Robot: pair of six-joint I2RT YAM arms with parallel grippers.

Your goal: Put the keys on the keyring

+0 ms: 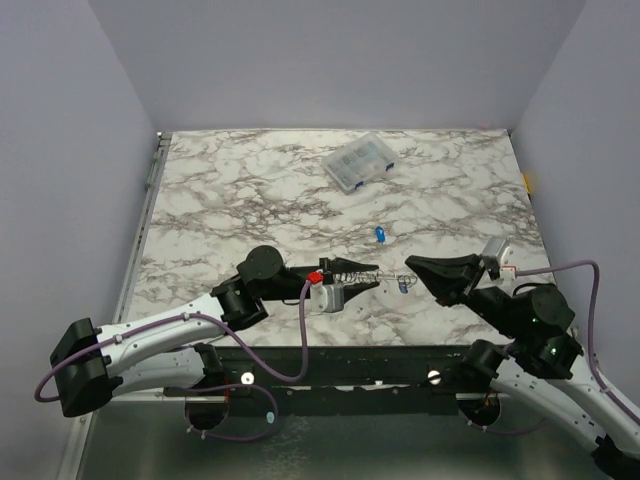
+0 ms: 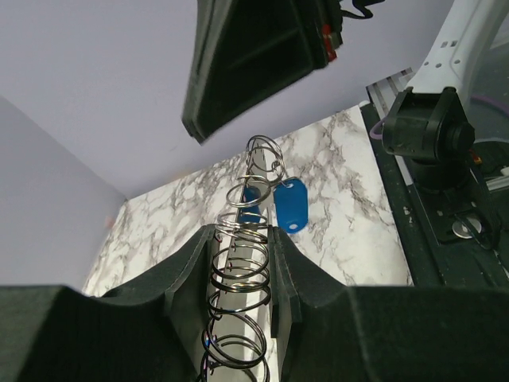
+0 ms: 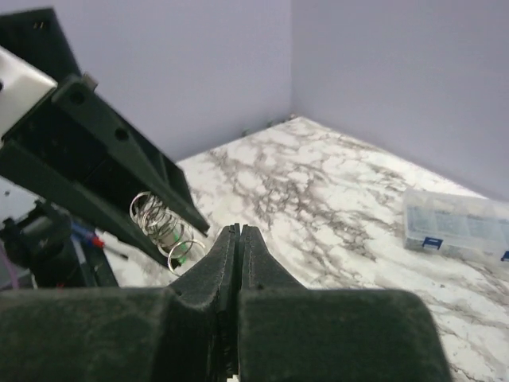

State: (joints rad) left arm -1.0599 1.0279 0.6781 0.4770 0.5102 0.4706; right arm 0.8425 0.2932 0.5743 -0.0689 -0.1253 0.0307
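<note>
The left claw (image 1: 370,272) reached out over the near part of the marble table (image 1: 250,200), and the keyring (image 2: 241,267) sat right between its fingers. It showed as a string of thin silvery wire loops, pinched at the sides by the two dark pads. Several loops lay down in the gap between them, and a few more stuck out past the fingertips toward the right arm. So that claw was closed partway, clamped on the keyring and not spread.

A blue key (image 2: 290,205) dangled at the far end of the loops, just beyond the left fingertips and touching the last rings. It looked hooked on there, though the link itself was too fine to be sure of. From the right wrist view a speck of green showed among the loops, too small to tell what it was.

The right claw (image 1: 412,266) pointed past the left one, toward the back left, near but apart, with the blue key hanging just below the gap between them. Its jaws were pressed flat together with nothing in them.

A second blue key (image 1: 380,234) lay loose on the table, a little beyond both claws. The clear box (image 1: 358,162) stood well apart, farther back toward the wall.
</note>
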